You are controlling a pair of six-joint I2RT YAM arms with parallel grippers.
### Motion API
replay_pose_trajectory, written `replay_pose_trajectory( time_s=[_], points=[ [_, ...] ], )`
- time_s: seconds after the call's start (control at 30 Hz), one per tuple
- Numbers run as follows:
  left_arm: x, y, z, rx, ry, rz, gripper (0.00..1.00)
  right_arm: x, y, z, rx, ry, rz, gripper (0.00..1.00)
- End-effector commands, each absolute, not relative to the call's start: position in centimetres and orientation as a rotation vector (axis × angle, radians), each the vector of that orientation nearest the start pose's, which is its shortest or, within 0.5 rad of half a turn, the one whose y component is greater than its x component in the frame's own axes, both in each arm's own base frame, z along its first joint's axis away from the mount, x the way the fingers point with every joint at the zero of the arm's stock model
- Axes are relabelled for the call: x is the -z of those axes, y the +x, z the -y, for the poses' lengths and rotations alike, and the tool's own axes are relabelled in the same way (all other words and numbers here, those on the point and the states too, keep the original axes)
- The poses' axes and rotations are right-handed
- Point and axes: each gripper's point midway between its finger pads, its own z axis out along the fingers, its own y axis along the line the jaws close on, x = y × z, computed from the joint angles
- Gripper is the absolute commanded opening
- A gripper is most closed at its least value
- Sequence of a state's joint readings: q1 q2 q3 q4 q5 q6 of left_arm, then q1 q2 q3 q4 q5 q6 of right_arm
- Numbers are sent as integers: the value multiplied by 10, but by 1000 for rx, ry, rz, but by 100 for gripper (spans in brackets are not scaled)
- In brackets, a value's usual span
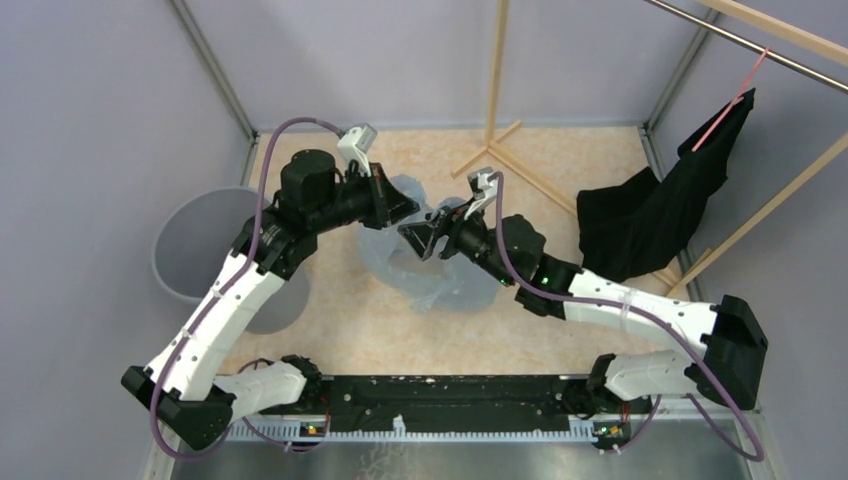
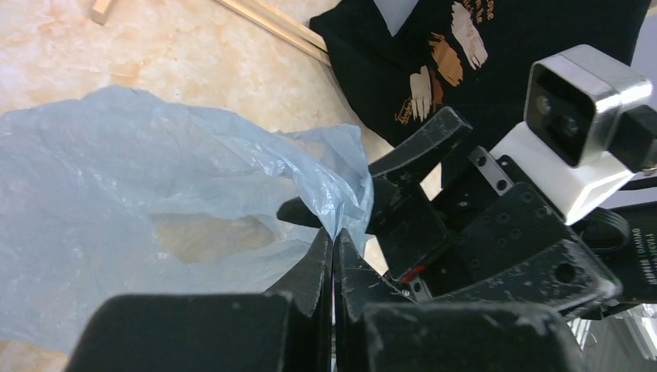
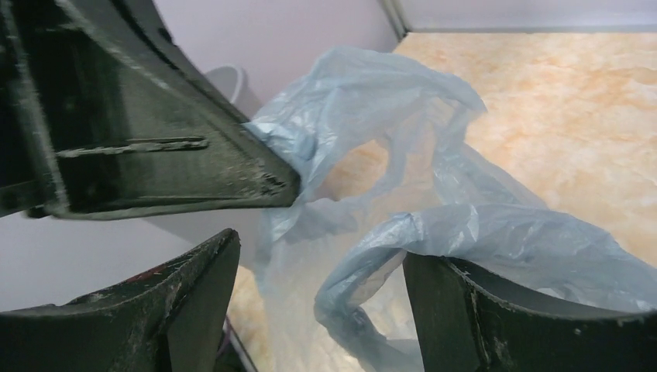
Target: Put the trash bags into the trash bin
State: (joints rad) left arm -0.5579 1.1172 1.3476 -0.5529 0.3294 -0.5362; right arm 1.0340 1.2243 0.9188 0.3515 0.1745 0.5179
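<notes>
Left pincer point(image 2: 333, 244) clamped on trash bag point(image 2: 116, 194) edge; right pincer point(image 3: 318, 256) spread wide, facing it

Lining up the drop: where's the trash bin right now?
Top view: the trash bin stands on the left side by the left wall, partly behind the left arm, left of the trash bag.

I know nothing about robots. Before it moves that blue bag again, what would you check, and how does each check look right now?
1. Left gripper pinching the thin translucent light-blue plastic bag: ok, fingers closed on its edge.
2. Right gripper gripping the bag: not ok, jaws open around a fold.
3. Round grey plastic bin upright, mouth open: ok.
4. Bag lifted clear of the marbled table: not ok, its lower part still rests on it.
5. Black cloth garment apart from the bag: ok.
</notes>
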Motion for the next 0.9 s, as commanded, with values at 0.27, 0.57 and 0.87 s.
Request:
replay_pose_trajectory(
  time_s=[0.27, 0.57, 0.87],
  points=[
    [-357, 231, 257, 1156, 271, -2026, 0, -338, 236, -371, -1148, -144, -1429, 72],
    [-356, 238, 258, 1107, 281, -2079, 17, -328, 237, -360, -1114, -148, -1406, 0],
    [-378, 272, 114, 198, -32, -2043, 96, -319, 259, -318, -1014, -61, -1434, 0]
  ],
)
